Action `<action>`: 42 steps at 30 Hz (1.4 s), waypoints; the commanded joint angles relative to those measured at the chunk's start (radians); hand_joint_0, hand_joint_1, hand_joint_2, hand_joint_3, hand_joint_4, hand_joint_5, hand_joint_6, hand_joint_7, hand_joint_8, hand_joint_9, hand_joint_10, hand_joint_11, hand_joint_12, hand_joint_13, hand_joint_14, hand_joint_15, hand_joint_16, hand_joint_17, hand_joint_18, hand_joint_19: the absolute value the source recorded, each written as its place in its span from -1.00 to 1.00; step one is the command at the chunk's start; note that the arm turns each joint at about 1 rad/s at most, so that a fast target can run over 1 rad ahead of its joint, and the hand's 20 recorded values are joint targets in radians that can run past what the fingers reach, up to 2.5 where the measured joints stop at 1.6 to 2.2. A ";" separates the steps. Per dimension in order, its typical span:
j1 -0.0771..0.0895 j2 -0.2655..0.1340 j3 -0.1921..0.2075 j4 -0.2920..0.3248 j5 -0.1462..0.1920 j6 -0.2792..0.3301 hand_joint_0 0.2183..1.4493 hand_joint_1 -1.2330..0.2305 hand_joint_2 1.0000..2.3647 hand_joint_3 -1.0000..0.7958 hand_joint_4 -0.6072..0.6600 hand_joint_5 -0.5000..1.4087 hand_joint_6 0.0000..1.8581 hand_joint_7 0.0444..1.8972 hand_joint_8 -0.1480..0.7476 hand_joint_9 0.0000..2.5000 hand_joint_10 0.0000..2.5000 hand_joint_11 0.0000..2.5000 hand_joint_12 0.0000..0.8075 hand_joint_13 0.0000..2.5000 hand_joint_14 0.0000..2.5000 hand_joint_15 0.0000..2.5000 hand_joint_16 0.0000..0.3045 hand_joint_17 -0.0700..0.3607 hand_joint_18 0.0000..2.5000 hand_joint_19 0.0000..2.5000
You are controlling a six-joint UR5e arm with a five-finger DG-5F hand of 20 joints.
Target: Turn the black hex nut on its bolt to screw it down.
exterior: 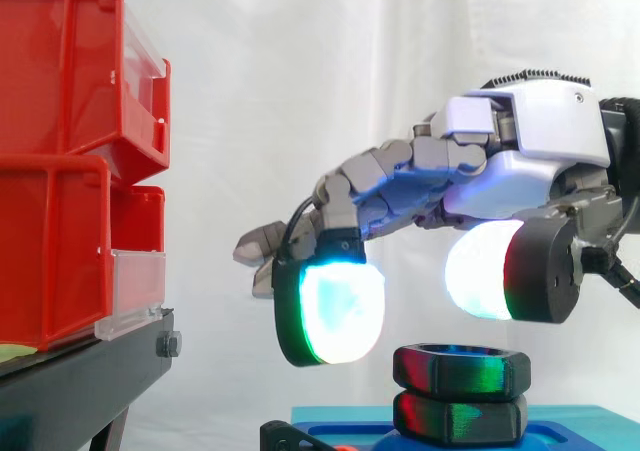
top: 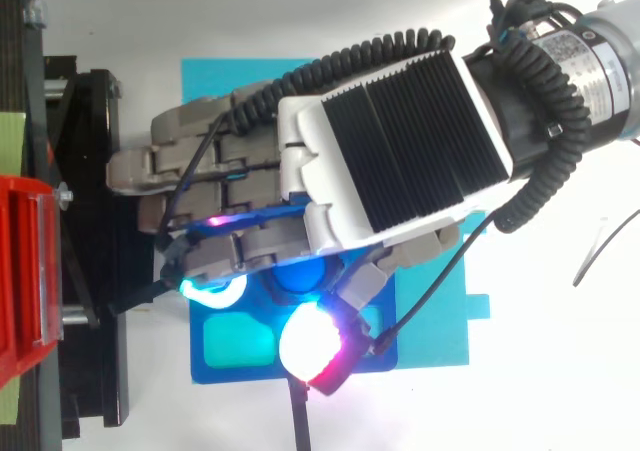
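Observation:
A black hex nut (exterior: 460, 368) sits at the bottom of the side view, stacked on a second black hex piece (exterior: 460, 417) that rests on a blue base (exterior: 345, 433). My hand (exterior: 520, 161) hovers just above the nut with its fingers spread and relaxed. One glowing fingertip pad (exterior: 340, 311) hangs to the nut's left and another pad (exterior: 497, 271) above its right, and neither touches it. From above, the hand (top: 390, 151) covers part of the nut. A blue round part (top: 300, 276) shows between the fingers, over the blue base (top: 235, 346).
Red bins (exterior: 60, 151) are stacked on a black stand (exterior: 80, 381) at the left, close to the outstretched fingers. The blue base lies on a cyan mat (top: 430, 316). A white curtain hangs behind.

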 commanded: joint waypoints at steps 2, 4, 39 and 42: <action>0.010 0.000 0.001 0.032 -0.001 0.014 -0.52 0.08 -1.00 -0.44 0.40 -0.61 -0.46 0.15 0.05 -0.63 -1.00 -0.83 -0.11 -0.79 -1.00 -1.00 -0.67 -0.14 -0.80 -0.85; 0.013 0.000 0.000 0.041 -0.001 0.017 -0.52 0.08 -1.00 -0.44 0.39 -0.61 -0.46 0.14 0.04 -0.63 -1.00 -0.84 -0.11 -0.79 -1.00 -1.00 -0.66 -0.14 -0.80 -0.86; 0.056 0.000 -0.049 0.029 0.030 0.020 -0.51 0.08 -1.00 -0.44 0.33 -0.64 -0.14 -0.19 0.07 -0.61 -0.99 -0.82 -0.13 -0.78 -1.00 -1.00 -0.66 -0.14 -0.78 -0.85; 0.056 0.000 -0.048 0.026 0.029 0.020 -0.51 0.07 -1.00 -0.44 0.33 -0.65 -0.13 -0.22 0.06 -0.61 -1.00 -0.82 -0.13 -0.78 -1.00 -1.00 -0.67 -0.14 -0.78 -0.85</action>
